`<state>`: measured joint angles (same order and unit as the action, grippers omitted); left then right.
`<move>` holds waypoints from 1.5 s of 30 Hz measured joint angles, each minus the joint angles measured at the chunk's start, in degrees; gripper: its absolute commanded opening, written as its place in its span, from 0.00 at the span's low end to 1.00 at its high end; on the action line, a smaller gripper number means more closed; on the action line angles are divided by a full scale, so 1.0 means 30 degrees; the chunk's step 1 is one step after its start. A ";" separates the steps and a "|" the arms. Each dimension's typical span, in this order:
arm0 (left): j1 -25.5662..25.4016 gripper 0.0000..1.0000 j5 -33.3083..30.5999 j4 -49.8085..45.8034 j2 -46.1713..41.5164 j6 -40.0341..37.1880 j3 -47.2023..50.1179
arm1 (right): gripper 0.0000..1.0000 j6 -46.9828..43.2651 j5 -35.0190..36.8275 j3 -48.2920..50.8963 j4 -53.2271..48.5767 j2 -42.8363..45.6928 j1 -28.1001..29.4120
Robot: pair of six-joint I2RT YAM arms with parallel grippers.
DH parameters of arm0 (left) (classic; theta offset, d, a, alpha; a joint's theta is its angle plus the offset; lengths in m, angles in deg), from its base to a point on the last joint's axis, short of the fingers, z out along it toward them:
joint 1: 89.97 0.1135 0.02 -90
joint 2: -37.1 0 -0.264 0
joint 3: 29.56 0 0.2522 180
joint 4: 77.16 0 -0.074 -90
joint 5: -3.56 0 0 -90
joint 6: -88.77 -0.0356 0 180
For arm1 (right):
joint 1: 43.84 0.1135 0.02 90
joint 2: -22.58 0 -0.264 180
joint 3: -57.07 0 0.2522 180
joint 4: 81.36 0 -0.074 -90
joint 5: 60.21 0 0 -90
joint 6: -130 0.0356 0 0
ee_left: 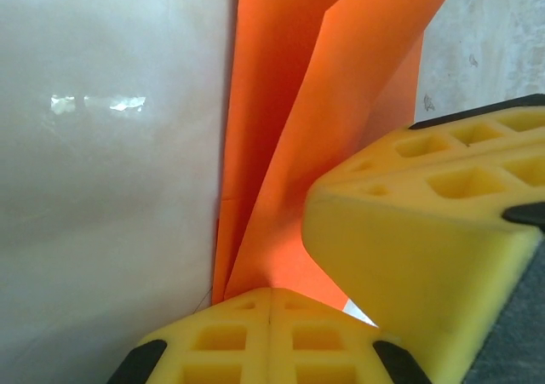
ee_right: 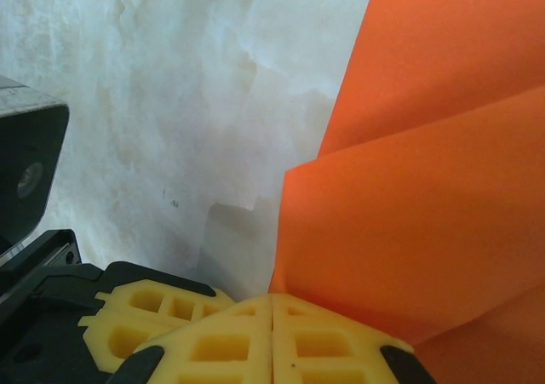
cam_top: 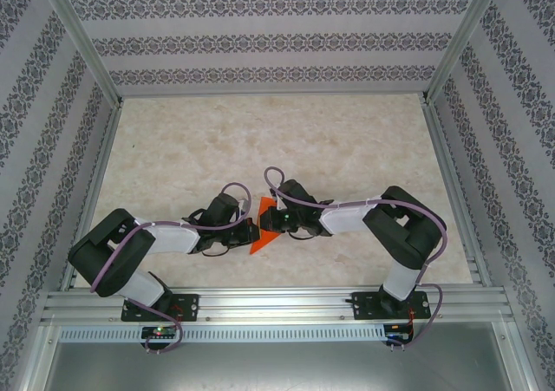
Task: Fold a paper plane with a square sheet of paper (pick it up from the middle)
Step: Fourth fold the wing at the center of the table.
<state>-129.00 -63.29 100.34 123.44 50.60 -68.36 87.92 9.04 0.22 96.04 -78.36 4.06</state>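
Note:
The bright orange sheet of paper point(cam_top: 260, 244) is folded into a narrow pointed shape with layered flaps, like a paper plane, and sits between the two arms near the table's front. My left gripper point(cam_top: 255, 229) is shut on its left side. In the left wrist view the yellow jaws of the left gripper point(ee_left: 271, 292) meet where the paper point(ee_left: 298, 146) runs in. My right gripper point(cam_top: 272, 223) is shut on the paper from the right. Its closed tips point(ee_right: 272, 299) pinch the lower edge of the paper point(ee_right: 426, 188). The two grippers nearly touch.
The beige marbled tabletop point(cam_top: 286, 140) stretches behind the arms. Patterned walls and aluminium frame rails point(cam_top: 277, 303) enclose it. The right gripper's yellow fingers point(ee_left: 426, 231) crowd the left wrist view. A left finger point(ee_right: 145, 312) and the black left wrist camera point(ee_right: 25, 171) show beside the right jaws.

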 measured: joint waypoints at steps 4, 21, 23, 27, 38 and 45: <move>0.0000 0.04 -0.0160 -0.0117 -0.0095 0.0029 0.0007 | 0.08 0.0153 0.0146 0.0219 0.0481 -0.0066 -0.0007; -0.0036 0.03 -0.0342 -0.0087 -0.0138 -0.0481 0.0095 | 0.11 0.0714 0.0546 0.0350 0.0619 -0.0481 -0.0437; -0.0036 0.02 -0.0364 -0.0095 -0.0138 -0.0641 0.0117 | 0.11 0.0561 0.0546 0.0073 0.0051 -0.0481 -0.0619; -0.0051 0.02 -0.0474 -0.0095 -0.0138 -0.0903 0.0131 | 0.11 0.0226 0.0612 -0.0437 -0.1049 -0.0488 -0.1304; -0.0051 0.01 -0.0911 0.0189 -0.0138 -0.1377 0.0350 | 0.13 -0.0415 -0.0546 -0.1676 -0.2557 -0.1158 -0.2528; -0.0051 0.01 -0.0918 0.0189 -0.0138 -0.1603 0.0350 | 0.14 -0.0758 -0.0459 -0.2397 -0.3446 -0.1406 -0.3636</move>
<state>-129.15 -66.04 100.91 123.03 45.79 -67.31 85.64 7.66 -6.97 85.70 -82.58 -6.85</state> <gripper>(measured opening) 0.066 0.136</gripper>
